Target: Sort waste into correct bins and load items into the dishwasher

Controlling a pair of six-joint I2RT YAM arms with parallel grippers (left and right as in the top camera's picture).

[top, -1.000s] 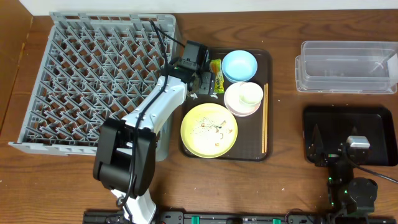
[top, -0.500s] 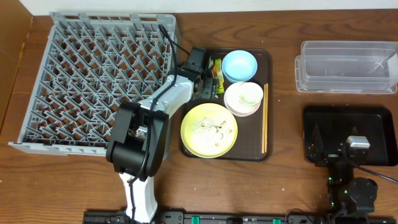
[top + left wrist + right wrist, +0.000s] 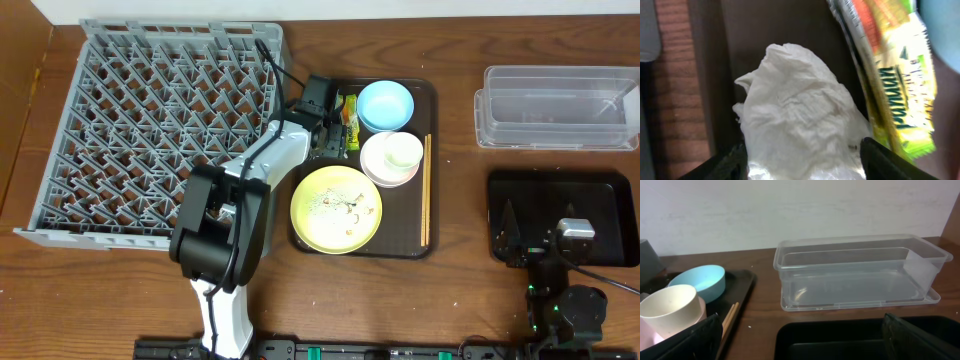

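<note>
While the left claw (image 3: 802, 156) was spread astride the tissue (image 3: 795, 120), the wrapper (image 3: 900, 85) at frame right was best left unpinched.

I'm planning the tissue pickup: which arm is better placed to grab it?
Left. The left gripper hangs right over the crumpled white tissue on the brown tray, jaws open on either side. The right gripper sits across the table above the black tray.
</note>
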